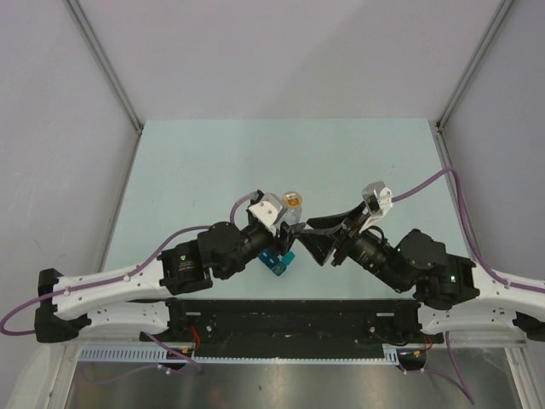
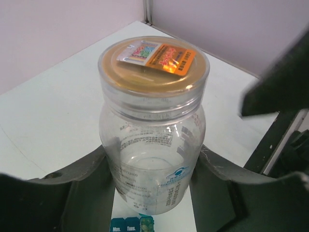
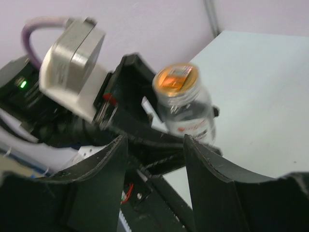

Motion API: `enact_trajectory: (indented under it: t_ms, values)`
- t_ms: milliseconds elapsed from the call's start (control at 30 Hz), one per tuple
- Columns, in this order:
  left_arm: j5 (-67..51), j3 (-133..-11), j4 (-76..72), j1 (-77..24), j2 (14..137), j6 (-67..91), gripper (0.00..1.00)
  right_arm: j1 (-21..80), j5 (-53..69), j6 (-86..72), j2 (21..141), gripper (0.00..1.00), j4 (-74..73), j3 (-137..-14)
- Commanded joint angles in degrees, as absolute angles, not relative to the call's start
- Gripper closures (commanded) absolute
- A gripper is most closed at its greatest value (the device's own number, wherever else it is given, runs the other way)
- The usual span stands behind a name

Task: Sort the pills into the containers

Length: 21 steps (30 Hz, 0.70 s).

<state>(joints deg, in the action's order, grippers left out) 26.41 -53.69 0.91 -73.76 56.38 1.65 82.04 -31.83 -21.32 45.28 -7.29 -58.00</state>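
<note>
Toward the middle of the bench's (image 1: 213, 162) near edge, the left gripper (image 1: 288, 223) clamps a clear bottle (image 2: 153, 140) with a tan top. Just beside it the right gripper (image 1: 306, 237) stands with jaws spread, holding nothing. The bright-blue pill box (image 1: 277, 262) lies beneath the left gripper, nearer that edge.

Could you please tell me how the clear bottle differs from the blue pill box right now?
The bottle is clear and round with a tan top; the pill box is opaque blue and rectangular. The bottle stands upright, clamped in the left pincer; the pill box lies flat on the table, ungripped. The bottle is tall, the pill box low. Both carry printed lettering and sit close together.
</note>
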Motion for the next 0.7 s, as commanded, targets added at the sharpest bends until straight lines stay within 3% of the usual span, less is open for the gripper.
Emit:
enact_trajectory:
  t_ms: [0, 367, 667]
  values:
    - [28.3, -55.5, -4.1, -73.0, 54.4, 3.3, 1.0, 84.2, -25.3, -18.3, 43.1, 0.46, -11.5, -58.0]
    - [7.5, -54.5, -3.3, -73.0, 47.4, 7.9, 1.0, 84.3, -22.3, -5.8, 35.0, 0.47, -12.4, -57.9]
    - [-13.3, -54.6, -2.9, -73.0, 46.4, 10.7, 1.0, 84.3, -10.4, 5.3, 33.4, 0.47, -10.8, -58.2]
